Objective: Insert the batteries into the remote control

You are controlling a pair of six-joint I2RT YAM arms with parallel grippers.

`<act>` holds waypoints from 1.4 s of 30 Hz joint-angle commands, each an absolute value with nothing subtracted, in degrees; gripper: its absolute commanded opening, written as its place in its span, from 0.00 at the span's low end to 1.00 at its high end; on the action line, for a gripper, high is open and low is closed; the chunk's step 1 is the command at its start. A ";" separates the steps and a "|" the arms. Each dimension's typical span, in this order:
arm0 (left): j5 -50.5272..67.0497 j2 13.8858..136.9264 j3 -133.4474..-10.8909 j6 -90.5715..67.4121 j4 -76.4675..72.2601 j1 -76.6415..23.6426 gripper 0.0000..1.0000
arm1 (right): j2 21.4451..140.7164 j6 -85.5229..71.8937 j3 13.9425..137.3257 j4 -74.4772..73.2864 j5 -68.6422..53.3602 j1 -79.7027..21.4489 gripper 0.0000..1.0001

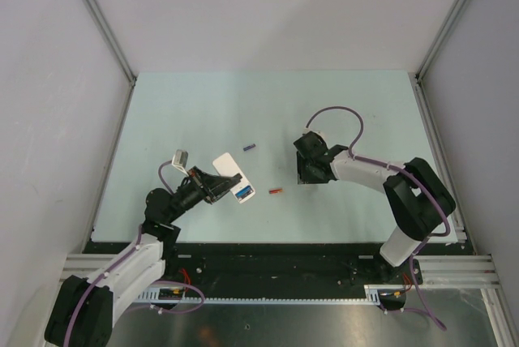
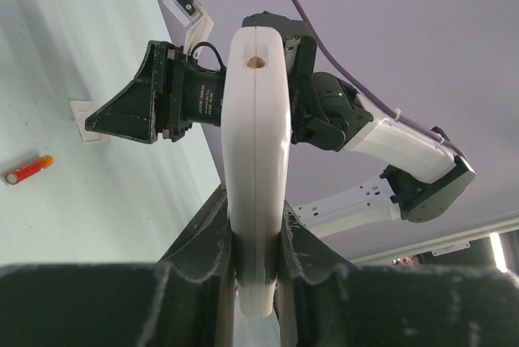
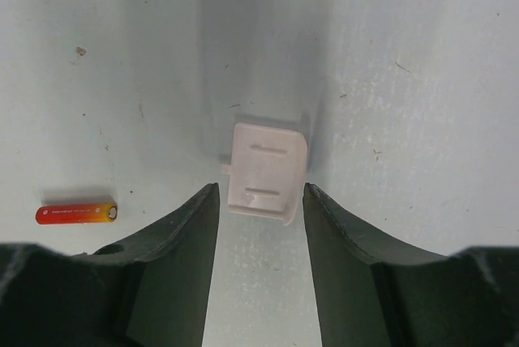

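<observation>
My left gripper (image 1: 216, 184) is shut on the remote control (image 1: 229, 167) and holds it above the table, white back showing, with something blue (image 1: 242, 193) at its lower end. In the left wrist view the remote (image 2: 258, 120) stands edge-on between the jaws. A blue-purple battery (image 1: 250, 147) and an orange-red battery (image 1: 276, 190) lie on the table. My right gripper (image 1: 306, 173) is open and low over the small white cover piece (image 3: 266, 173), whose near end lies between the fingertips. The orange-red battery (image 3: 75, 213) lies to the left of it.
The pale green table (image 1: 340, 112) has metal rails along its left and right sides and a black strip at its near edge. Grey walls enclose it. The left wrist view shows the right arm's gripper (image 2: 134, 112) over the cover piece (image 2: 85, 120).
</observation>
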State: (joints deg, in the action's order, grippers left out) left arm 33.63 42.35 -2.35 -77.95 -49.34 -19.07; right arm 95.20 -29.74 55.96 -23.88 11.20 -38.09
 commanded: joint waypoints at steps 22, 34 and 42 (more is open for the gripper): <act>33.84 40.69 7.47 -76.90 -50.71 -18.63 0.00 | 95.18 -29.71 57.22 -23.29 12.66 -39.64 0.54; 33.84 41.13 7.29 -76.73 -50.54 -18.63 0.00 | 95.98 -29.97 55.73 -22.94 12.22 -38.85 0.55; 33.93 41.22 7.21 -76.73 -50.54 -18.63 0.00 | 95.98 -29.71 54.93 -22.94 12.83 -38.50 0.55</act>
State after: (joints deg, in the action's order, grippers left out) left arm 33.63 41.25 -2.35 -77.95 -48.75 -19.07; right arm 95.79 -29.89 55.24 -23.57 11.57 -38.87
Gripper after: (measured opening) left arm 0.224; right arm 0.546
